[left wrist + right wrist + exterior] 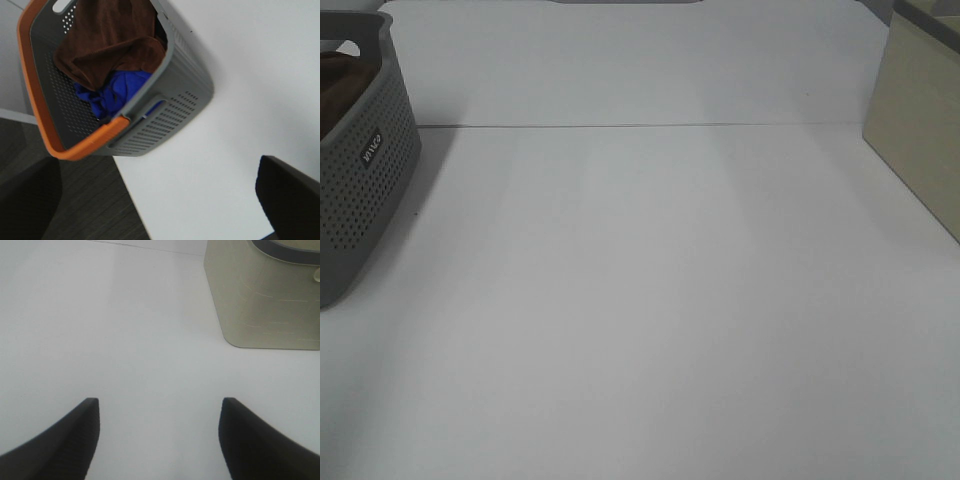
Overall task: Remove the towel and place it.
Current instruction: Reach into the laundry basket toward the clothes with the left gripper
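The dark reddish-brown towel point(112, 42) lies crumpled in a grey perforated basket point(172, 112) with an orange rim, on top of a blue cloth point(117, 92). In the exterior high view only a strip of the towel point(335, 85) shows inside the basket point(370, 190) at the far left edge. My left gripper point(157, 172) is open and empty, apart from the basket and off to its side. My right gripper point(160, 407) is open and empty, above the bare white table. Neither gripper shows in the exterior high view.
A beige bin point(920, 120) stands at the table's right edge, and it also shows in the right wrist view point(265, 300). The white table point(650, 300) spans between basket and bin. Dark floor point(95, 210) shows past the table edge by the basket.
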Robot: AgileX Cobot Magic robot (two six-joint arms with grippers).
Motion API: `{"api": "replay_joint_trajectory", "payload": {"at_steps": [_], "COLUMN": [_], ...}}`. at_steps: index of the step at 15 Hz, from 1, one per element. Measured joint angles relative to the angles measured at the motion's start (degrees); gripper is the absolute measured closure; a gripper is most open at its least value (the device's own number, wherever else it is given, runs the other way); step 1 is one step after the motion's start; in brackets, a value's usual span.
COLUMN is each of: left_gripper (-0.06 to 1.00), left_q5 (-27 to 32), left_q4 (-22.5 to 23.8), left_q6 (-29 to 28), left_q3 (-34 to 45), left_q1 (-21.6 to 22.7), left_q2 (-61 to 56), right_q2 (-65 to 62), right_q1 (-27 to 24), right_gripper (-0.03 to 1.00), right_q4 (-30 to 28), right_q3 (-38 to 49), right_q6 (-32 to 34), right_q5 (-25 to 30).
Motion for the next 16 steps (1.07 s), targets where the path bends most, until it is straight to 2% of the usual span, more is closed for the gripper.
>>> {"api": "replay_joint_trajectory", "payload": {"at_steps": [2, 3, 4, 6, 8, 11, 13, 16], "left_gripper": [-0.04, -0.03, -0.03, -0.03, -0.03, -0.03, -0.03, -0.03], "left_q5": [-0.06, -0.23, -1.09, -1.78, -2.06, -3.44, -7.45, -11.57], "left_q4": [2.81, 4.93, 9.97, 14.44, 16.96, 16.33, 15.64, 15.13], "left_q6": [6.70, 8.42, 9.22, 10.43, 13.29, 20.00, 25.10, 27.62], "left_q3": [-10.49, -16.50, -27.33, -35.64, -39.99, -41.42, -41.42, -41.48], "left_q1": [0.00, 0.00, 0.00, 0.00, 0.34, 3.61, 5.61, 6.25], "left_q2": [14.78, 21.89, 36.38, 47.38, 54.09, 64.23, 68.70, 75.00], "right_q2": [0.00, 0.00, 0.00, 0.00, 0.00, 0.00, 0.00, 0.00], "right_q1": [0.00, 0.00, 0.00, 0.00, 0.00, 0.00, 0.00, 0.00], "right_gripper": [0.31, 0.31, 0.31, 0.31, 0.31, 0.31, 0.31, 0.31], "right_q4": [0.00, 0.00, 0.00, 0.00, 0.00, 0.00, 0.00, 0.00], "right_q3": [0.00, 0.00, 0.00, 0.00, 0.00, 0.00, 0.00, 0.00], "right_q6": [0.00, 0.00, 0.00, 0.00, 0.00, 0.00, 0.00, 0.00], "right_q5": [0.00, 0.00, 0.00, 0.00, 0.00, 0.00, 0.00, 0.00]}}
